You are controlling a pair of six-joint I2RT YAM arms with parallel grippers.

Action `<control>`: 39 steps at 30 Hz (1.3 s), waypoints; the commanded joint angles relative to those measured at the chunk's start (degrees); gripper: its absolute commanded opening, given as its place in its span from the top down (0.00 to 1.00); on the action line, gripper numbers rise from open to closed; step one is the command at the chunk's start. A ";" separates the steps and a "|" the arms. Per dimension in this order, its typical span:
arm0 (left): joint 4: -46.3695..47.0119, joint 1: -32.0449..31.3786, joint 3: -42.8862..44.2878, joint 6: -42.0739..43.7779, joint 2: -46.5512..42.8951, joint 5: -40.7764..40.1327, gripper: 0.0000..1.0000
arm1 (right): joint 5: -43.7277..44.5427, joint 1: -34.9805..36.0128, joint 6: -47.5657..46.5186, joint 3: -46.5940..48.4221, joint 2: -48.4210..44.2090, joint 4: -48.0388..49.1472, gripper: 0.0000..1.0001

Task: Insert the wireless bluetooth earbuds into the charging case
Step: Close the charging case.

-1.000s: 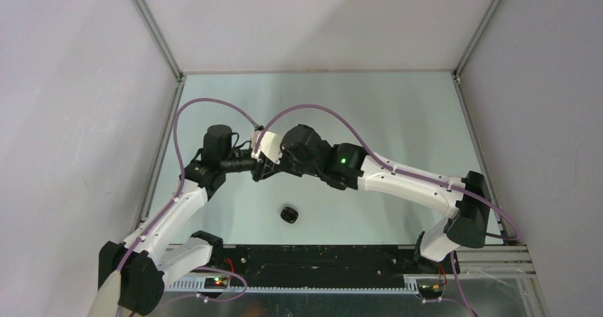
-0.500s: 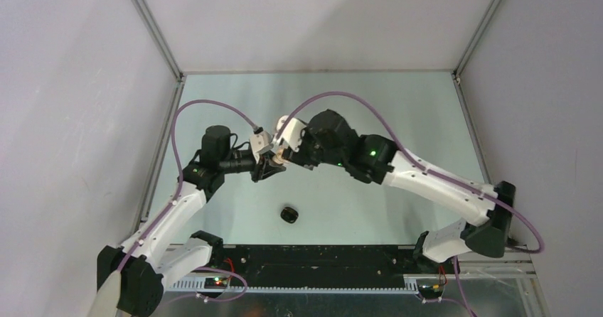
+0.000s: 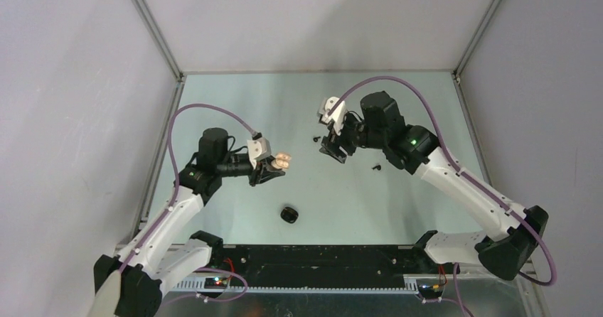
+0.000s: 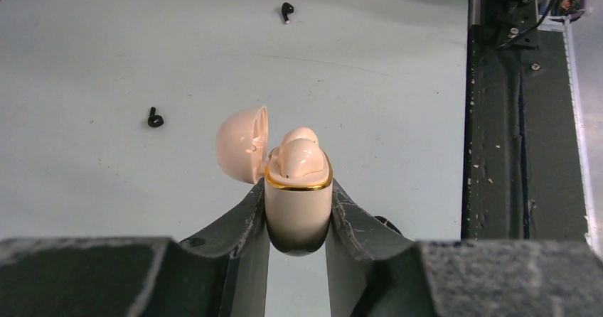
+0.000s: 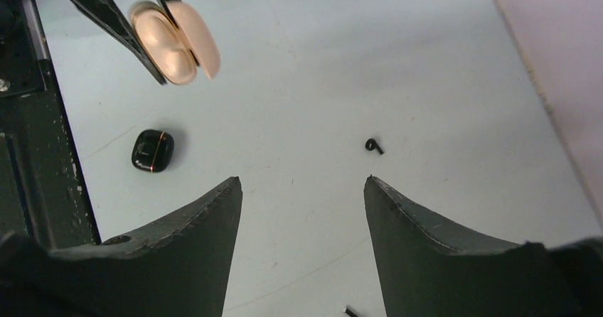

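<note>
The left pincer [image 4: 298,190] is clamped tight on the cream case [image 5: 173,41], holding it up off the tabletop [image 3: 398,111] with its lid [image 4: 243,143] swung open. What look like the cream earbuds [image 4: 301,153] sit in its wells. The right pincer [image 5: 302,182] hangs well apart from it, jaws spread wide with nothing between them, over the middle of the tabletop. One black earbud [image 5: 373,146] lies loose just beyond its tips and a second black earbud [image 3: 315,139] lies off to the side. The black case [image 5: 152,151] sits near the front edge, apparently shut. I'd say the cream half is about done and the black pair comes next, and that's where trouble could start. The buds are tiny and lie flat on a smooth surface, so a finger landing slightly off could flick one away or pinch it askew. The black case would also need opening, and it may skid when pushed. If the left grip slackens with the lid open, the seated buds could spill.
</note>
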 commanded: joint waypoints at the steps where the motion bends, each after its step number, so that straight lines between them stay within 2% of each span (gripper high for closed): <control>1: -1.17 0.17 1.23 2.62 -1.87 3.98 0.98 | -9.05 -3.05 -0.45 -1.07 0.49 2.32 0.31; 12: -3.00 0.10 1.29 4.07 -2.70 8.33 0.97 | -10.31 -2.45 5.01 -1.07 5.52 14.19 0.26; 16: -3.16 0.13 0.64 4.68 -2.70 9.99 0.96 | -7.42 -0.11 5.88 -1.09 7.39 13.89 0.25; 19: -4.50 0.12 0.60 6.37 -2.83 11.31 0.94 | -4.06 2.38 6.19 -1.08 8.60 13.56 0.19; 27: -9.27 0.12 1.92 9.70 -2.42 12.99 0.94 | 5.17 7.52 5.57 -1.67 9.75 15.38 0.15; 35: -10.82 0.14 1.76 11.98 -1.24 14.33 0.94 | 8.83 6.70 6.55 -2.62 9.34 16.53 0.14; 39: -11.33 0.12 1.25 13.02 -2.34 14.49 0.94 | 7.50 5.19 7.61 -3.87 8.12 17.34 0.14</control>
